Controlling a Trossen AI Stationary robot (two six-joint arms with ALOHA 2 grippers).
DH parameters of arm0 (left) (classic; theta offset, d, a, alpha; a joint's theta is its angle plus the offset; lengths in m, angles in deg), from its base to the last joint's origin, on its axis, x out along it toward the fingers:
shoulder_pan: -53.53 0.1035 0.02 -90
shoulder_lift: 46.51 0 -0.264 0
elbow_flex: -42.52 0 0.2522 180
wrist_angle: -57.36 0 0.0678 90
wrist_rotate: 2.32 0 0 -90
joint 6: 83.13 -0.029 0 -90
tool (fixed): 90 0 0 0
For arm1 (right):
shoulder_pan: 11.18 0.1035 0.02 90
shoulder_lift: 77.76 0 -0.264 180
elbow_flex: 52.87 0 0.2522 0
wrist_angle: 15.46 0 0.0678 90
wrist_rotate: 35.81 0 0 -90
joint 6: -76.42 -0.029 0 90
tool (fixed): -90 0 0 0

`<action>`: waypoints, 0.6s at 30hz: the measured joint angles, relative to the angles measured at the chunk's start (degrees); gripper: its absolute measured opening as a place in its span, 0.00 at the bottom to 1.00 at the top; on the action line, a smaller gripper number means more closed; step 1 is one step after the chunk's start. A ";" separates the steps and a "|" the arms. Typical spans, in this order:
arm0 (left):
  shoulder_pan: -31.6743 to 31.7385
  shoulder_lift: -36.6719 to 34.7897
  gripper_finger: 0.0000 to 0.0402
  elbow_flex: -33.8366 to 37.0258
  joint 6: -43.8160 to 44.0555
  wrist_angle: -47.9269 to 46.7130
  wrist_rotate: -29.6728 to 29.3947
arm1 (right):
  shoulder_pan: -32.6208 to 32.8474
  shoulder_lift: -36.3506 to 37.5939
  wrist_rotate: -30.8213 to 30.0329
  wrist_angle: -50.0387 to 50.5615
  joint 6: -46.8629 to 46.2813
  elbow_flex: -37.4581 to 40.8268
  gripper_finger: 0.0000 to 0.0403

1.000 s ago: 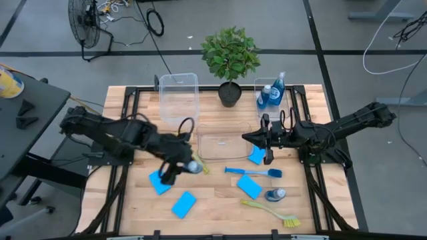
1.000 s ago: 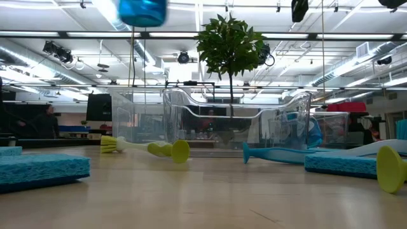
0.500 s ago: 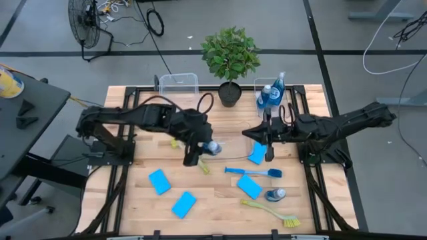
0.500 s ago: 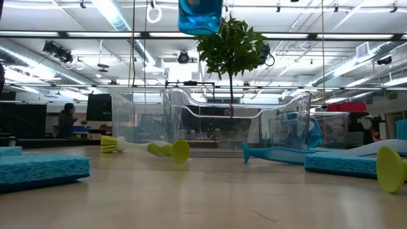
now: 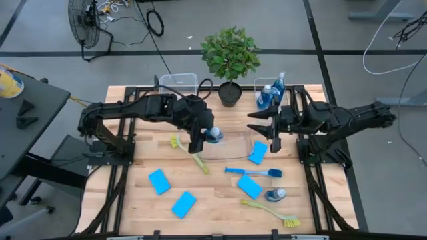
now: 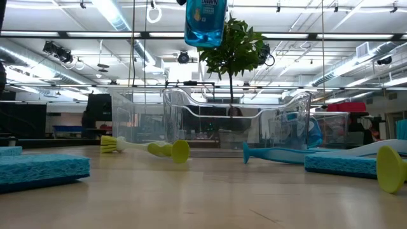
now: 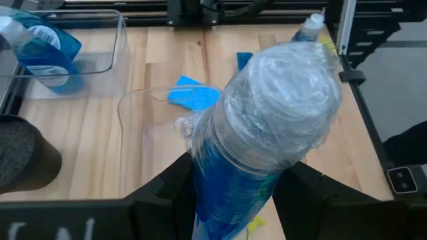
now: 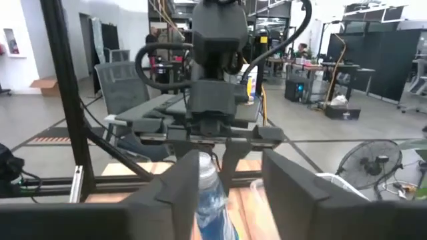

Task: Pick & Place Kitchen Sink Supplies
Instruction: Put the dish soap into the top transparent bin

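Observation:
My left gripper [image 5: 204, 138] is shut on a small clear bottle of blue liquid [image 5: 213, 135], high above the left end of the low clear bin [image 5: 227, 148] at mid-table. In the low view only the bottle [image 6: 205, 24] shows, at the top edge. My right gripper [image 5: 257, 125] hangs open and level above the bin's right end, holding nothing. In its wrist view, its open fingers [image 8: 180, 193] frame the left arm and bottle. A blue sponge [image 5: 257, 153] lies flat below it. Two more bottles [image 5: 271, 95] stand in the back-right bin. My left gripper pinches the bottle's blue body [image 7: 223, 193] between its two fingers [image 7: 175, 183], which slant downward from the table's left side. The bottle's clear rounded end [image 7: 283, 100] sticks out past the fingers. The bottle is lifted clear, high above the table, its label upright in the low view.
On the table lie three more sponges [image 5: 159, 181] [image 5: 183, 204] [image 5: 250, 187], a blue brush [image 5: 253, 172], two yellow-green brushes [image 5: 190, 152] [image 5: 273, 212] and one bottle [image 5: 275, 195]. A potted plant [image 5: 230, 63] stands at the back between two clear bins [image 5: 179, 90] [image 5: 285, 100].
My left gripper has carried the bottle from the near left toward the table's middle and far side, over the low bin's left end. My right gripper has risen higher above the sponge beside the bin, tipped up to level and opened; the sponge lies where it was.

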 joint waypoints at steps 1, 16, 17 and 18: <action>0.13 0.00 0.40 0.00 0.02 -0.04 -0.01 | -0.23 -0.07 -0.31 0.07 -0.12 0.00 0.45; 0.22 -0.06 0.40 0.00 0.13 -0.05 0.04 | -4.65 -9.00 4.65 -4.74 -1.16 -0.02 0.71; 0.22 -0.07 0.40 0.00 0.15 -0.02 0.05 | -4.81 -9.68 5.30 -5.26 -1.16 -0.02 0.71; 0.22 -0.07 0.40 0.00 0.15 0.01 0.04 | -4.91 -10.31 5.88 -5.56 -1.16 -0.02 0.71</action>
